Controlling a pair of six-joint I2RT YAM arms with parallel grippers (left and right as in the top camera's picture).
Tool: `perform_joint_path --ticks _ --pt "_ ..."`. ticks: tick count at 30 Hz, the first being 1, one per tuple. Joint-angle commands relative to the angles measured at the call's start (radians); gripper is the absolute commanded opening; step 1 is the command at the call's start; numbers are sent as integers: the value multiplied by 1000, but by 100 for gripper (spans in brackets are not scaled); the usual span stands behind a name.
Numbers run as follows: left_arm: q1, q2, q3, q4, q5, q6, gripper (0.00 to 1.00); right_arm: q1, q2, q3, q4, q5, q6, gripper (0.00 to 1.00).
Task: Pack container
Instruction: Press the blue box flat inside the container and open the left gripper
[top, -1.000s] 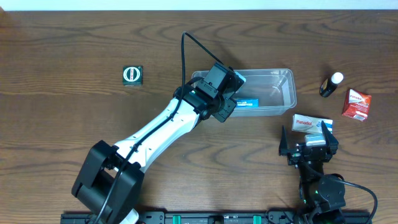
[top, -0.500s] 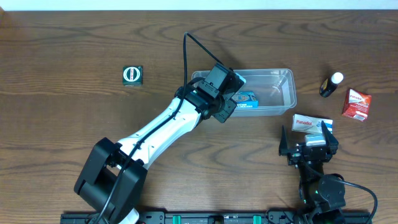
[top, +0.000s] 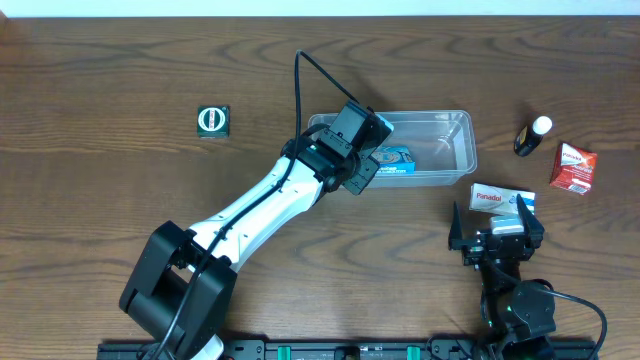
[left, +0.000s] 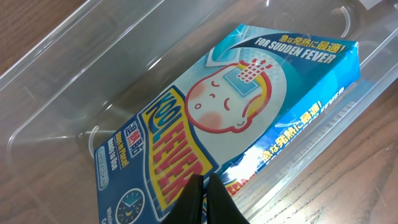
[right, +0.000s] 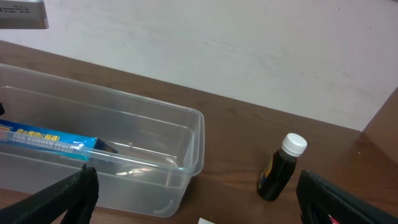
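Observation:
The container (top: 440, 118) is a clear tub at the middle back of the table. A blue fever-patch box (top: 397, 157) lies tilted inside it, face up in the left wrist view (left: 249, 99) between the clear container walls (left: 74, 68). My left gripper (top: 368, 152) hangs over the tub's left end. Its shut fingertips (left: 205, 186) are at the box's near end, with nothing between them. My right gripper (top: 497, 228) stands open near the front right, apart from the tub. In its own view the right gripper (right: 199, 205) faces the container (right: 186, 143) and the blue box (right: 50, 140).
A white Panadol box (top: 502, 198) lies just beyond my right gripper. A dark bottle with a white cap (top: 532, 136) (right: 281, 168) and a red box (top: 573, 167) stand at the right. A small green and black box (top: 212, 121) sits at the back left.
The blue box has tipped inside the tub, from lying edge-on along the near wall to showing its face. Neither arm has visibly shifted.

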Motion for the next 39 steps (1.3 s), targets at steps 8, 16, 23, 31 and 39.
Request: perform_joint_path --ticks 8,16,23,31,39 --pt "3 17 0 -14 -14 -2 6 -3 -2 -3 -2 9 -6 99" --pt "3 17 -1 -25 -14 -2 6 -3 -2 -3 -2 9 -6 99" --pt "3 17 -1 -24 -14 -2 6 -3 -2 -3 -2 9 -6 99" --pt "3 37 -8 -22 -14 -9 6 -3 -2 -3 -2 9 -6 99" --pt "3 35 -8 9 -14 -9 6 -3 -2 -3 -2 9 -6 99"
